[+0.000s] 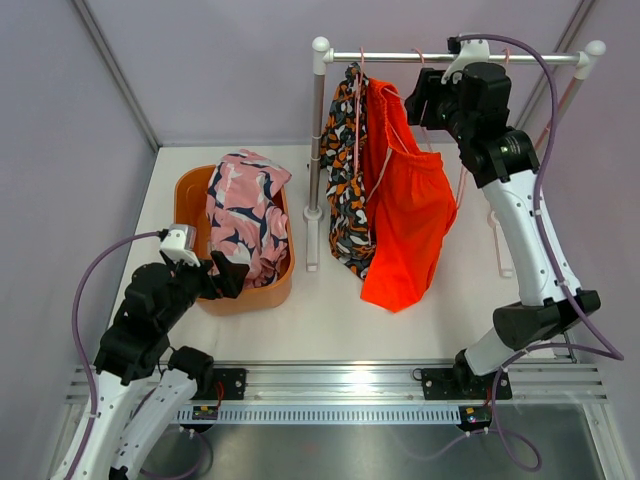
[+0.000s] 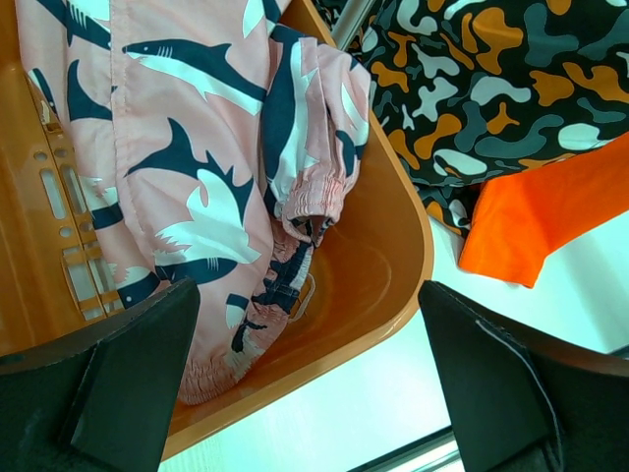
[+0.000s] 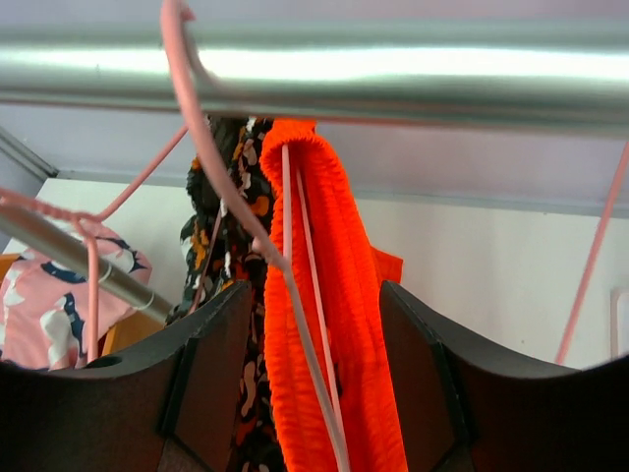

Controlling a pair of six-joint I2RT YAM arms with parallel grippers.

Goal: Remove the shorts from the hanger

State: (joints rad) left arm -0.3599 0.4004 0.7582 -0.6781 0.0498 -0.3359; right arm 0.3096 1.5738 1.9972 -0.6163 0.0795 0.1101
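Observation:
The orange shorts [image 1: 405, 220] hang from a pink hanger [image 3: 226, 187] on the metal rail [image 1: 450, 57]. The black patterned shorts [image 1: 345, 180] hang just left of them. My right gripper [image 1: 428, 100] is open, up by the rail. In the right wrist view, the gripper [image 3: 314, 393] has the orange waistband [image 3: 324, 324] and hanger wire showing between its fingers; contact cannot be told. The pink shorts [image 1: 245, 210] lie in the orange basket [image 1: 240, 300]. My left gripper [image 1: 232, 272] is open and empty by the basket's near rim; it also shows in the left wrist view [image 2: 305, 393].
The rack's upright post [image 1: 317, 150] stands between the basket and the hanging shorts. An empty pink hanger [image 1: 497, 240] hangs at the rail's right end. Purple walls close in the left, back and right. The black shorts' hem [image 2: 491, 88] hangs just beyond the basket rim [image 2: 413, 265].

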